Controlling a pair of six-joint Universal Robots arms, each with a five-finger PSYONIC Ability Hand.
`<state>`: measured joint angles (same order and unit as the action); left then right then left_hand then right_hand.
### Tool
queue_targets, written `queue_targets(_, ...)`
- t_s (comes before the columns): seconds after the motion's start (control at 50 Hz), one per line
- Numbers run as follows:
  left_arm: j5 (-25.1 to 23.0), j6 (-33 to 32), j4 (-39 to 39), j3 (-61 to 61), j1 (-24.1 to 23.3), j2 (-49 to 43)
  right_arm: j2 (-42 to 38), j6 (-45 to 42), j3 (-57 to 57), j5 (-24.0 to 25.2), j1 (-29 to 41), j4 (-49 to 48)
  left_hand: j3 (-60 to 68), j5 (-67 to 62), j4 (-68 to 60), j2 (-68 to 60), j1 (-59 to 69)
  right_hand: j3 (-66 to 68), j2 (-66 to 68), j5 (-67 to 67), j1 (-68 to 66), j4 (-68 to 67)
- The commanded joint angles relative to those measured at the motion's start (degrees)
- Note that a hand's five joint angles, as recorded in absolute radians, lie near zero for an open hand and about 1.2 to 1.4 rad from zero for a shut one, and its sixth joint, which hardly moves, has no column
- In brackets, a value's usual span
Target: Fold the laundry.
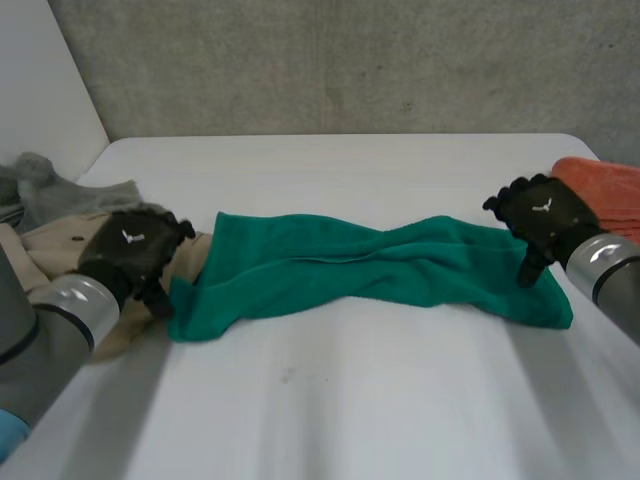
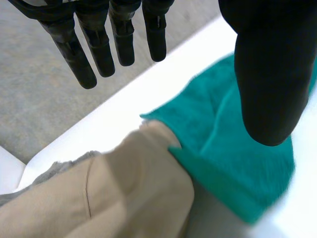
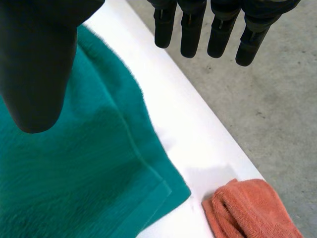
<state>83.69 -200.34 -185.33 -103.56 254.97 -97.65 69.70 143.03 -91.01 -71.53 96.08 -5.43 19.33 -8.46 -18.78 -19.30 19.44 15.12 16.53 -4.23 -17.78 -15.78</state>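
Observation:
A green towel (image 1: 370,268) lies bunched lengthwise across the middle of the white table (image 1: 330,400). My left hand (image 1: 135,250) hovers over its left end, fingers (image 2: 99,47) straight and thumb (image 2: 270,74) apart, holding nothing; the towel (image 2: 233,148) lies below it. My right hand (image 1: 540,220) is above the towel's right end, thumb pointing down toward the cloth. Its fingers (image 3: 218,29) are straight and spread from the thumb (image 3: 39,64), and the towel's corner (image 3: 99,168) lies flat beneath, free of the hand.
A beige garment (image 1: 60,245) and a grey cloth (image 1: 50,190) are piled at the table's left edge, the beige one (image 2: 114,193) touching the towel's left end. An orange towel (image 1: 605,190) lies at the right edge, close to the green corner (image 3: 252,208).

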Motion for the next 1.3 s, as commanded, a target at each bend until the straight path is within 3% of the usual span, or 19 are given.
queue_targets(0.02,2.08,10.48,4.7,7.29,-0.35,-3.85,-5.78,2.52,11.17,-1.76,-0.36,12.17,4.32,-5.19,-4.87,-4.34,4.21,-1.42,-2.83,0.53,4.07,2.08)
queue_targets(0.16,5.78,13.22,17.52,19.68,-0.7,-15.53,-13.61,4.53,23.57,-3.27,-0.89,21.15,7.02,-7.89,-7.57,-7.05,6.91,-0.42,-1.83,-0.47,3.07,1.08)
queue_targets(0.3,6.22,13.31,27.91,29.62,-1.93,-24.42,-20.81,7.26,33.25,-2.74,-1.86,25.2,8.04,-8.91,-8.59,-8.06,7.93,4.63,3.22,-5.52,-1.98,-3.97)
queue_targets(0.48,12.89,10.24,27.57,33.51,-3.6,-28.82,-28.12,7.18,38.98,-2.74,-1.68,26.97,5.85,-6.73,-6.41,-5.88,5.74,7.49,6.09,-8.38,-4.84,-6.83)
queue_targets(0.6,14.66,5.93,25.37,32.81,-4.3,-29.53,-30.32,7.26,39.07,-2.47,-1.07,26.88,8.53,-9.4,-9.08,-8.56,8.42,9.51,8.1,-10.4,-6.86,-8.85)
queue_targets(0.76,14.4,4.26,22.3,31.31,-4.92,-29.62,-30.76,6.91,36.78,-2.47,-0.72,24.95,46.03,-46.9,-46.58,-46.05,45.92,24.79,23.38,-25.68,-22.14,-24.13)
queue_targets(0.84,14.31,3.11,21.94,30.87,-5.09,-29.44,-30.15,6.3,35.29,-2.39,-0.98,24.15,60.67,-61.54,-61.22,-60.69,60.56,45.44,44.04,-46.33,-42.79,-44.78)
queue_targets(0.86,14.48,2.59,22.03,30.87,-5.09,-29.18,-29.19,5.95,34.68,-2.47,-1.24,23.8,60.67,-61.54,-61.22,-60.7,60.56,64.68,63.28,-65.57,-62.03,-64.02)
queue_targets(1.06,13.96,1.71,24.58,26.58,-4.83,-17.51,-14.95,2.79,23.7,0.6,-5.55,18.97,60.67,-61.54,-61.22,-60.7,60.56,64.88,63.47,-65.77,-62.22,-64.22)
queue_targets(1.18,10.01,-3.82,29.32,19.19,-4.13,-8.71,-6.43,-10.29,15.7,1.57,-8.18,27.3,60.67,-61.54,-61.22,-60.7,60.56,64.88,63.47,-65.77,-62.22,-64.22)
queue_targets(1.3,5.61,-14.19,35.47,8.73,-3.25,0.96,0.96,-29.98,6.38,1.22,-13.54,42.15,60.67,-61.54,-61.22,-60.7,60.56,64.88,63.47,-65.77,-62.22,-64.22)
